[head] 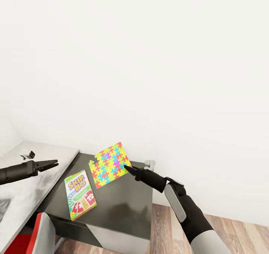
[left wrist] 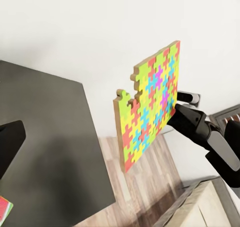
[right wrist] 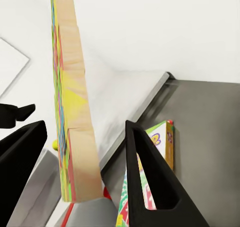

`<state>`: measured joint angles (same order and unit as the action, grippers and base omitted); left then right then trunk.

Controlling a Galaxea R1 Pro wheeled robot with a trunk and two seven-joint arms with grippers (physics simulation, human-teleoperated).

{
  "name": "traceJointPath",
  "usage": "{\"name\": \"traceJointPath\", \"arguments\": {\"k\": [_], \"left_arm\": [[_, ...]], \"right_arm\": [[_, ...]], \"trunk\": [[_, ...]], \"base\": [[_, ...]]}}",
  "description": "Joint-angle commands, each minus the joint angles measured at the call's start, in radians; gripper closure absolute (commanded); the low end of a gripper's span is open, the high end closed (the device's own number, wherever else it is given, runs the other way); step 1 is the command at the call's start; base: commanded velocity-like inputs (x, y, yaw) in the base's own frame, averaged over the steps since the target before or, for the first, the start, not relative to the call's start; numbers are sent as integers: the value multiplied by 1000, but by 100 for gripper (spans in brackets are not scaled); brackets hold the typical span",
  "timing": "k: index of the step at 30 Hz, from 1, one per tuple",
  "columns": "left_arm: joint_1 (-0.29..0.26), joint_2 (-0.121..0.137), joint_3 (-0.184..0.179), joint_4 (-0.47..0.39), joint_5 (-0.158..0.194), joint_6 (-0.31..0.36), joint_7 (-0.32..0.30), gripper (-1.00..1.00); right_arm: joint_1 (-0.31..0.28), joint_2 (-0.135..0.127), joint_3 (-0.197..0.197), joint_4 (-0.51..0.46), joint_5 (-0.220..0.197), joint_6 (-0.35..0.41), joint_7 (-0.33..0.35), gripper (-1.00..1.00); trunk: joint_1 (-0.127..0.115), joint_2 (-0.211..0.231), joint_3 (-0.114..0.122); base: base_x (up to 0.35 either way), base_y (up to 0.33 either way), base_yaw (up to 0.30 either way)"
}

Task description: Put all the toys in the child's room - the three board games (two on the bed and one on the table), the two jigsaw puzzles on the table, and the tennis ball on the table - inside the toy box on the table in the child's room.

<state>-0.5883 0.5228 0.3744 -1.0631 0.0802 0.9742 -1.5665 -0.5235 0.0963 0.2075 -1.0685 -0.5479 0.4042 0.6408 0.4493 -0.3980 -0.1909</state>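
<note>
**Puzzle lifted, box in sight**

Multicoloured jigsaw puzzle (head: 110, 165) hangs tilted above the dark table section (head: 119, 203), pinched at its edge by the right gripper (head: 127, 168). Beside it, the Skip-Bo box (head: 80, 194) lies flat on that dark section, not yet collected. Left gripper (head: 52, 164) hovers over the pale desk top (head: 22, 198), holding nothing; whether it is parted I cannot tell. By my judgement most packing remains. Open air surrounds the puzzle, with the wall behind.
</note>
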Motion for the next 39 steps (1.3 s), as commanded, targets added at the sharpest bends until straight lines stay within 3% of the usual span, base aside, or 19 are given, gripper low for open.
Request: {"name": "traceJointPath", "arguments": {"k": [1, 39], "left_arm": [[-1, 0, 0, 0, -1, 11, -4, -100], [-1, 2, 0, 0, -2, 11, -4, -100]], "right_arm": [[0, 0, 0, 0, -9, 9, -1, 100], [1, 0, 5, -1, -6, -19, -1, 100]], "trunk": [[1, -2, 0], [1, -2, 60]], "base": [[0, 0, 82], [0, 0, 80]]}}
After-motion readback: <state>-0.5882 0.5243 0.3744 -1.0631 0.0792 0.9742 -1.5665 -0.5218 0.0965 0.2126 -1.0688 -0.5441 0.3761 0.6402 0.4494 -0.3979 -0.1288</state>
